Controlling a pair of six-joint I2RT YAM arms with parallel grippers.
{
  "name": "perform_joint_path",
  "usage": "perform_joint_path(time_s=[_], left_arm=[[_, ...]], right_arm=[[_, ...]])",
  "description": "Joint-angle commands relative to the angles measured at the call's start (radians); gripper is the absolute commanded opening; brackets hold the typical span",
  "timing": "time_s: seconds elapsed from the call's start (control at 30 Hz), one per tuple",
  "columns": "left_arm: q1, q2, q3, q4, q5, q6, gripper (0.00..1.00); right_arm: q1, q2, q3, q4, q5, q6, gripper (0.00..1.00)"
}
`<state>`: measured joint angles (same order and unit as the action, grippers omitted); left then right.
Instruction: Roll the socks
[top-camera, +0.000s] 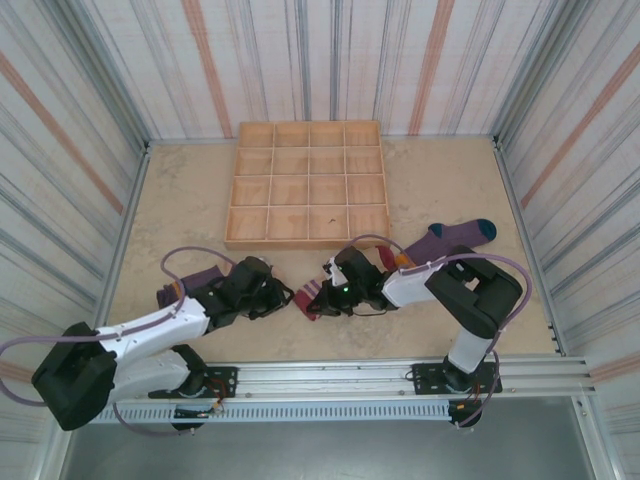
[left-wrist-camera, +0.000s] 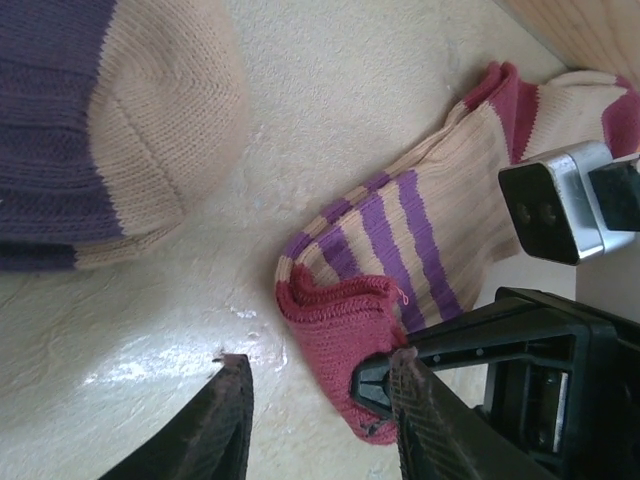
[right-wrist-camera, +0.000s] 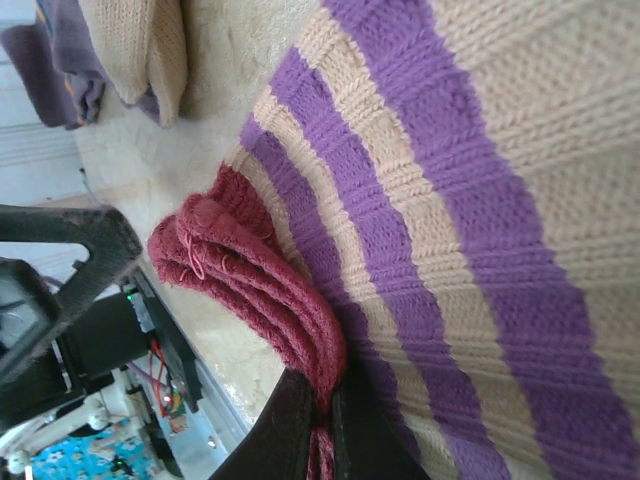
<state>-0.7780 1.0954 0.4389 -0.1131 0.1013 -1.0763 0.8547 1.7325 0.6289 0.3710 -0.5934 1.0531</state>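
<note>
We see the right gripper (right-wrist-camera: 318, 405) pinching the cream striped sock (left-wrist-camera: 420, 240) by its maroon cuff, just near of the wooden grid tray (top-camera: 306, 243). The left gripper (left-wrist-camera: 315, 390) stands parted at that cuff. The tray's compartments show bare wood.

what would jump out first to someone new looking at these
The striped cream sock at the table's centre stands out, its maroon cuff pinched by the shut right end effector while the left end effector stands open at the same cuff. Behind sits a wooden grid tray, with a teal-toed purple sock near its right corner.
</note>
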Motion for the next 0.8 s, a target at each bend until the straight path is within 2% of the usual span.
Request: perform_joint_path(time_s=[0.0,0.3,0.77], left_arm=[[-0.007,0.045,0.003,0.071,-0.026,0.036,0.40],[-0.015,0.173,0.002,0.193,0.002,0.018,0.41],[-0.027,0.299,0.009,0.228,0.002,-0.016,0.38]], right_arm=[[-0.008,0.034,0.014,-0.062,-0.013,0.066,0.00],[-0.028,0.065,0.007,-0.004,-0.042,0.108,0.00],[-0.071,0.088,-0.013,0.073,-0.079,0.159,0.00]])
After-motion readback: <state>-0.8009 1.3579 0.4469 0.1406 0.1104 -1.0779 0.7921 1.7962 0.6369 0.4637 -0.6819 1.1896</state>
